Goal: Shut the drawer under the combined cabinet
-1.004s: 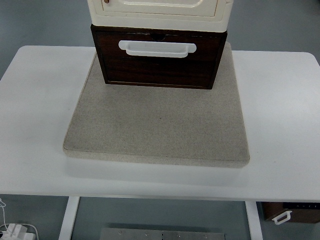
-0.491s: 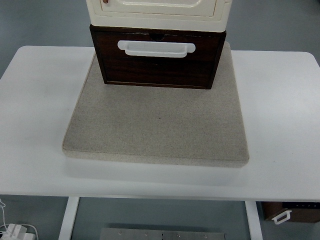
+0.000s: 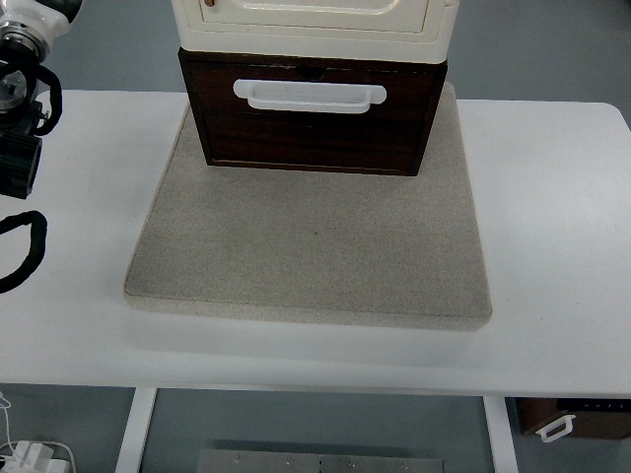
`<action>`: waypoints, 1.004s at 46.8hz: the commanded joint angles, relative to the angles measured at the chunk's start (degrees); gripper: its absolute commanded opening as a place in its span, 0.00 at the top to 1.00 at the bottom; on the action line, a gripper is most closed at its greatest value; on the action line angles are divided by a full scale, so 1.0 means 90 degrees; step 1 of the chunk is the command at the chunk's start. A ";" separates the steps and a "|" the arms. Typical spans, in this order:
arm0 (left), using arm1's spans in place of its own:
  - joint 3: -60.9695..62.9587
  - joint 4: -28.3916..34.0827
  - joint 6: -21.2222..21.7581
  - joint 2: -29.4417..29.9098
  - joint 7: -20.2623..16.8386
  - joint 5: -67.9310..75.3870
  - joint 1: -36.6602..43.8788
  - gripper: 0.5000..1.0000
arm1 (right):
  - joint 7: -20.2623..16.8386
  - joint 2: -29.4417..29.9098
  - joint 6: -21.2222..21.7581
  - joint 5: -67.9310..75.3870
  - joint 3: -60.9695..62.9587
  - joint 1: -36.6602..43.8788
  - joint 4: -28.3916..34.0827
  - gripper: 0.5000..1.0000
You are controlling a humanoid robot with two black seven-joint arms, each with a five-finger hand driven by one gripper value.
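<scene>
A dark brown drawer (image 3: 311, 133) with a white handle (image 3: 309, 94) sits under the cream cabinet (image 3: 315, 25) at the top middle. Its front sits flush in its frame. The cabinet stands on a grey mat (image 3: 315, 246) on the white table (image 3: 552, 217). My left hand (image 3: 18, 168), black with a white and grey wrist, shows at the left edge over the table, well left of the drawer and touching nothing. Most of it is cut off by the picture's edge. The right arm is out of view.
The mat's front half is bare. Below the table at the bottom right is a brown box with a white handle (image 3: 572, 419). White cables and a plug (image 3: 30, 455) lie on the floor at the bottom left.
My left hand has come into view at the left edge; it was not visible before. The drawer and cabinet have not moved.
</scene>
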 commanded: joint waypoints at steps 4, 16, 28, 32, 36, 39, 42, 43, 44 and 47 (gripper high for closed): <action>0.0001 0.0006 -0.0002 -0.0206 -0.0103 0.0002 0.0201 0.00 | 0.0000 0.0000 0.0001 0.0000 0.0008 0.0001 0.0000 0.10; 0.0011 0.0016 0.0242 -0.0568 -0.0269 0.0002 0.0260 0.00 | 0.0000 0.0000 0.0001 0.0039 -0.0002 0.0020 -0.0010 0.10; 0.0177 0.0016 0.0311 -0.0753 -0.0406 -0.0008 0.0260 0.00 | 0.0000 0.0000 0.0001 0.0049 0.0008 0.0030 -0.0010 0.10; 0.0177 0.0016 0.0321 -0.0802 -0.0426 -0.0008 0.0260 0.00 | 0.0000 0.0000 0.0001 0.0049 0.0008 0.0021 -0.0010 0.10; 0.0167 0.0016 0.0321 -0.0832 -0.0465 -0.0018 0.0328 0.00 | 0.0000 0.0000 0.0001 0.0049 0.0008 0.0020 -0.0010 0.10; 0.0167 0.0016 0.0321 -0.0832 -0.0465 -0.0047 0.0357 0.00 | 0.0000 0.0000 0.0001 0.0049 0.0008 0.0030 -0.0010 0.10; 0.0167 0.0016 0.0321 -0.0832 -0.0465 -0.0135 0.0367 0.00 | 0.0000 0.0000 0.0001 0.0049 0.0008 0.0021 -0.0010 0.10; 0.0167 0.0016 0.0321 -0.0832 -0.0475 -0.0174 0.0377 0.00 | 0.0000 0.0000 0.0001 0.0049 0.0008 0.0020 -0.0010 0.10; 0.0177 0.0016 0.0321 -0.0832 -0.0475 -0.0203 0.0396 0.00 | 0.0000 0.0000 0.0001 0.0049 0.0008 0.0030 -0.0010 0.10; 0.0177 0.0016 0.0330 -0.0841 -0.0475 -0.0252 0.0396 0.00 | 0.0000 0.0000 0.0001 0.0049 0.0008 0.0030 -0.0010 0.10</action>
